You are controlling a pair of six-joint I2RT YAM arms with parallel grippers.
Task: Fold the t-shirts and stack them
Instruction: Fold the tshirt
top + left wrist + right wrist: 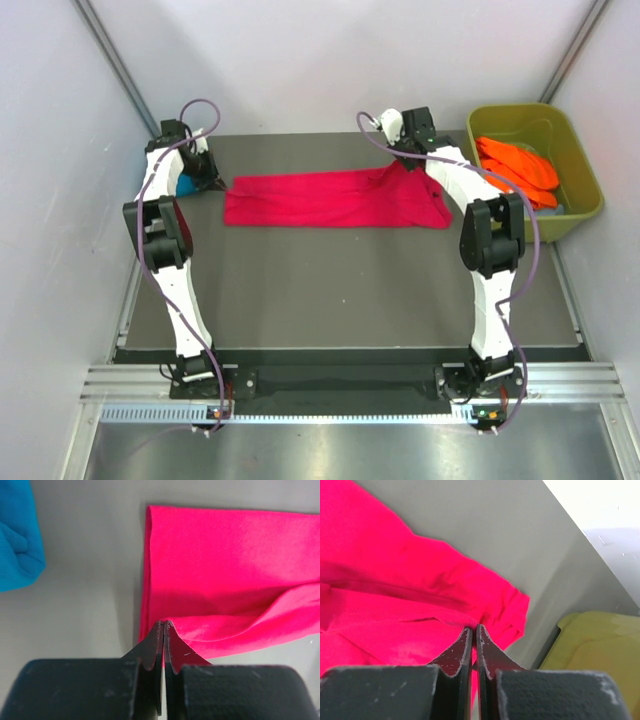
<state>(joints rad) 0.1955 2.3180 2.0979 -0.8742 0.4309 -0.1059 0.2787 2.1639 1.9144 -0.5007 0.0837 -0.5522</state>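
A crimson-pink t-shirt (320, 200) lies as a long folded band across the back of the table. My left gripper (212, 181) is at its left end, and in the left wrist view the gripper (164, 623) is shut on the near edge of the pink cloth (225, 565). My right gripper (401, 159) is at the shirt's right end, where the cloth rises to a peak. In the right wrist view it (474, 627) is shut on a pink fold (395, 630). A teal-blue t-shirt (17, 535) lies bunched just left of the left gripper (187, 186). Orange t-shirts (517, 166) lie in the tub.
The olive-green tub (585, 205) stands at the back right, on the dark table mat (330, 290), and shows in the right wrist view (600, 650). Pale walls close in the back and both sides. Both arm bases sit at the near edge.
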